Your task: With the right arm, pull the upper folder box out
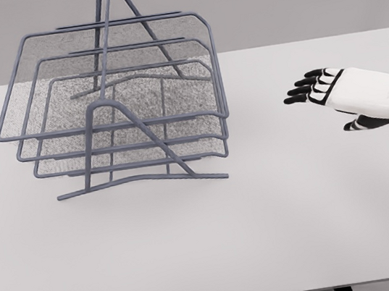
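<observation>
The right hand (pixel 329 89) is hovering over the table (pixel 279 221) near its right edge, fingers spread and holding nothing. The rack (pixel 122 127) is standing toward the far left corner, well apart from the hand and to its left. The top tray (pixel 107 74) is lying uppermost, its long axis running left to right. The left hand is not showing.

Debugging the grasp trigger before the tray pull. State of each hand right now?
Left hand: not in view.
Right hand: open, fingers extended, holding nothing, out to the right of the tray rack and clear of it.
</observation>
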Available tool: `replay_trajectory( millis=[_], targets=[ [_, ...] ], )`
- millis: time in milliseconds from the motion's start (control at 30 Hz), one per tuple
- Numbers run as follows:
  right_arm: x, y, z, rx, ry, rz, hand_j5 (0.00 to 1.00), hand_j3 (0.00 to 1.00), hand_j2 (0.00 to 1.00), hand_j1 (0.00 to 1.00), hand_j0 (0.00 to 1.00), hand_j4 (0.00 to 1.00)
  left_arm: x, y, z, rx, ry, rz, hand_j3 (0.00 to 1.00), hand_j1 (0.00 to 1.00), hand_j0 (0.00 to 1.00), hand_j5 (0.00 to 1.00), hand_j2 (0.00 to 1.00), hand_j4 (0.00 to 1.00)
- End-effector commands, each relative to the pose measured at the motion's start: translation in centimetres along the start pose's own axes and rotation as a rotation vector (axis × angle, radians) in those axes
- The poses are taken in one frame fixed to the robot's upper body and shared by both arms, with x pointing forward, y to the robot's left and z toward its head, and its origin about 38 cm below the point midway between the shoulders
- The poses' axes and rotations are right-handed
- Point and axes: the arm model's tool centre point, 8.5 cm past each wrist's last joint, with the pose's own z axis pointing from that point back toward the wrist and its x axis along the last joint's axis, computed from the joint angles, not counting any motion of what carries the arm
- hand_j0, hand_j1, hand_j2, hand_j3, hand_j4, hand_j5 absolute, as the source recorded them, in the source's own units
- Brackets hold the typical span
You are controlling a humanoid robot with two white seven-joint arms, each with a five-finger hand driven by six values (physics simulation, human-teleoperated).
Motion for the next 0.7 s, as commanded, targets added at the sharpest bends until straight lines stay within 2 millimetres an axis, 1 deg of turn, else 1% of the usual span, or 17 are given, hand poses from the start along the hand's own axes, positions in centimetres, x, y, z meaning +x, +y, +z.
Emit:
replay_trajectory(
  millis=[0, 33, 67, 100, 133, 167, 233, 267, 300, 333, 400, 433, 533, 567, 600, 667],
  targets=[
    [-0.5, 0.4, 0.1, 0.003, 0.01, -0.024, 1.0, 1.0, 1.0, 1.0, 1.0, 1.0, 0.0, 0.0, 0.0, 0.0, 0.0, 0.001, 1.0, 1.0, 1.0, 1.0, 1.0, 1.0],
    [-1.3, -0.8, -0.1, -0.014, 0.022, -0.008, 1.0, 1.0, 1.0, 1.0, 1.0, 1.0, 0.0, 0.0, 0.0, 0.0, 0.0, 0.001, 1.0, 1.0, 1.0, 1.0, 1.0, 1.0],
    [-2.0, -2.5, -0.7, -0.04, 0.016, 0.008, 1.0, 1.0, 1.0, 1.0, 1.0, 1.0, 0.0, 0.0, 0.0, 0.0, 0.0, 0.001, 1.0, 1.0, 1.0, 1.0, 1.0, 1.0],
    [-2.4, -2.8, -2.7, -0.026, -0.035, -0.031, 1.0, 1.0, 1.0, 1.0, 1.0, 1.0, 0.0, 0.0, 0.0, 0.0, 0.0, 0.001, 1.0, 1.0, 1.0, 1.0, 1.0, 1.0],
    [-1.7, -4.1, -4.5, -0.01, -0.083, 0.009, 1.0, 1.0, 1.0, 1.0, 1.0, 1.0, 0.0, 0.0, 0.0, 0.0, 0.0, 0.001, 1.0, 1.0, 1.0, 1.0, 1.0, 1.0],
    [-1.1, -4.7, -6.5, -0.026, -0.123, 0.007, 1.0, 1.0, 1.0, 1.0, 1.0, 1.0, 0.0, 0.0, 0.0, 0.0, 0.0, 0.001, 1.0, 1.0, 1.0, 1.0, 1.0, 1.0],
    [-0.5, -5.8, -9.0, -0.01, -0.17, 0.03, 1.0, 1.0, 1.0, 1.0, 1.0, 1.0, 0.0, 0.0, 0.0, 0.0, 0.0, 0.001, 1.0, 1.0, 1.0, 1.0, 1.0, 1.0],
    [-0.1, -6.0, -10.4, -0.012, -0.193, 0.024, 1.0, 1.0, 1.0, 1.0, 1.0, 1.0, 0.0, 0.0, 0.0, 0.0, 0.0, 0.001, 1.0, 1.0, 1.0, 1.0, 1.0, 1.0],
    [0.1, -6.4, -11.1, -0.007, -0.206, 0.033, 1.0, 1.0, 1.0, 1.0, 1.0, 1.0, 0.0, 0.0, 0.0, 0.0, 0.0, 0.001, 1.0, 1.0, 1.0, 1.0, 1.0, 1.0],
    [0.5, -6.5, -11.7, 0.002, -0.221, 0.04, 1.0, 1.0, 1.0, 1.0, 1.0, 1.0, 0.0, 0.0, 0.0, 0.0, 0.0, 0.001, 1.0, 1.0, 1.0, 1.0, 1.0, 1.0],
    [1.2, -7.4, -13.0, -0.004, -0.25, 0.056, 1.0, 1.0, 1.0, 1.0, 1.0, 1.0, 0.0, 0.0, 0.0, 0.0, 0.0, 0.001, 1.0, 1.0, 1.0, 1.0, 1.0, 1.0],
    [1.1, -7.8, -13.1, -0.008, -0.246, 0.059, 1.0, 1.0, 1.0, 1.0, 1.0, 1.0, 0.0, 0.0, 0.0, 0.0, 0.0, 0.001, 1.0, 1.0, 1.0, 1.0, 1.0, 1.0],
    [1.6, -8.3, -13.8, -0.021, -0.265, 0.064, 1.0, 1.0, 1.0, 1.0, 1.0, 1.0, 0.0, 0.0, 0.0, 0.0, 0.0, 0.001, 1.0, 1.0, 1.0, 1.0, 1.0, 1.0],
    [1.7, -8.3, -13.9, -0.019, -0.267, 0.066, 1.0, 1.0, 1.0, 1.0, 1.0, 1.0, 0.0, 0.0, 0.0, 0.0, 0.0, 0.001, 1.0, 1.0, 1.0, 1.0, 1.0, 1.0],
    [2.0, -8.0, -14.5, -0.014, -0.279, 0.06, 1.0, 1.0, 1.0, 1.0, 1.0, 1.0, 0.0, 0.0, 0.0, 0.0, 0.0, 0.001, 1.0, 1.0, 1.0, 1.0, 1.0, 1.0],
    [2.0, -6.9, -14.5, 0.011, -0.278, 0.048, 1.0, 1.0, 1.0, 1.0, 1.0, 1.0, 0.0, 0.0, 0.0, 0.0, 0.0, 0.001, 1.0, 1.0, 1.0, 1.0, 1.0, 1.0]
  ],
)
